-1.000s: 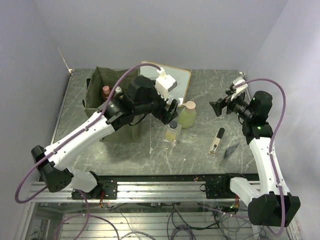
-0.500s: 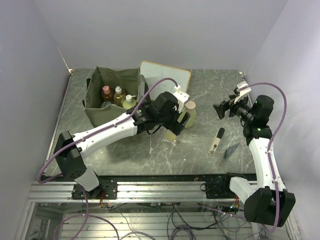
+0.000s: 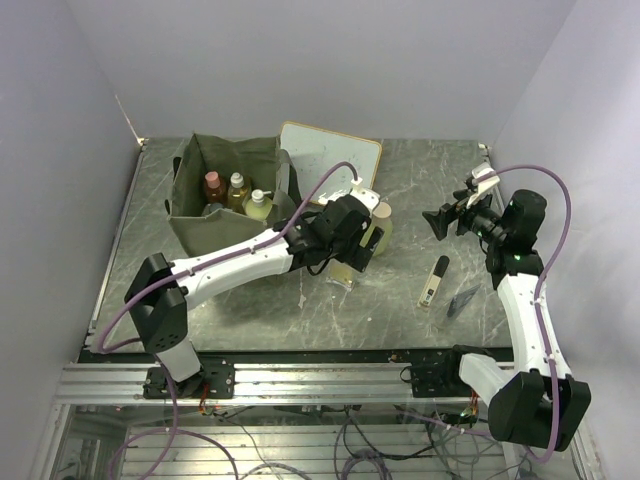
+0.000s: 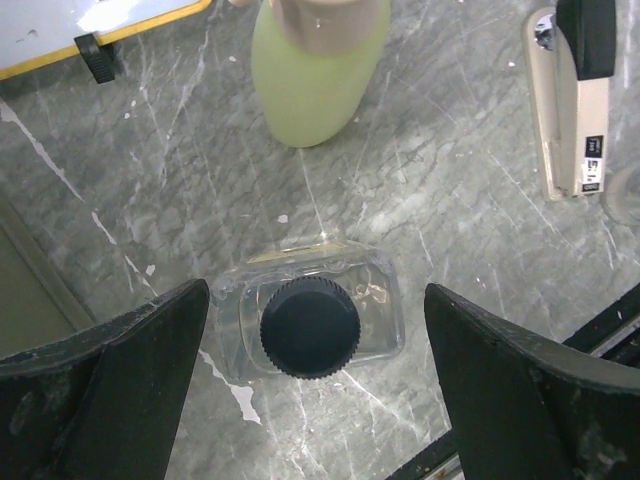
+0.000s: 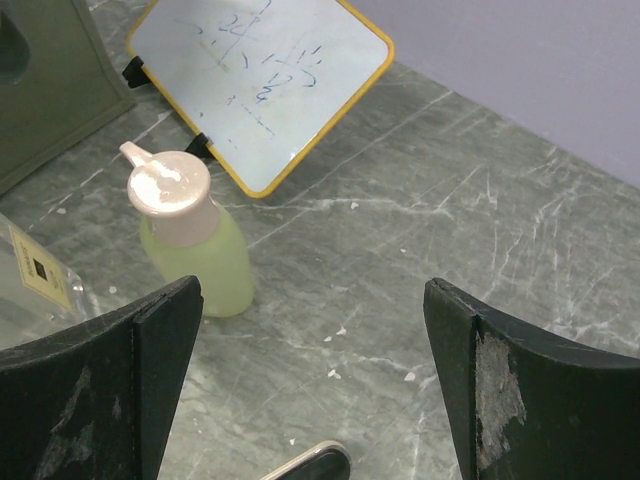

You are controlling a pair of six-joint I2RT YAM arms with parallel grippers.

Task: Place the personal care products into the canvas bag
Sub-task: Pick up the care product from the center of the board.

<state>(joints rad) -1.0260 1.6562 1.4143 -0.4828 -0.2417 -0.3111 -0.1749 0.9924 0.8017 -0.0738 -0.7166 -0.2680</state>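
Olive-green canvas bag (image 3: 190, 215) sits off to the left of the left pincer (image 4: 318, 300), with three bottles (image 3: 236, 190) inside. That pincer gapes wide, astride a clear bottle (image 4: 310, 327) with a black cap, upright on the bench (image 4: 480, 260), jaws not touching it. Just beyond stands a green bottle (image 4: 312, 85). The right pincer (image 5: 312, 300) hangs wide open, holding nothing.

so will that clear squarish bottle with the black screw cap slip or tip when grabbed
Probably stable: the clear squarish bottle stands upright on a broad base. Its glossy walls may be slippery and could flex when the open left gripper squeezes. Flat sides make rolling unlikely.
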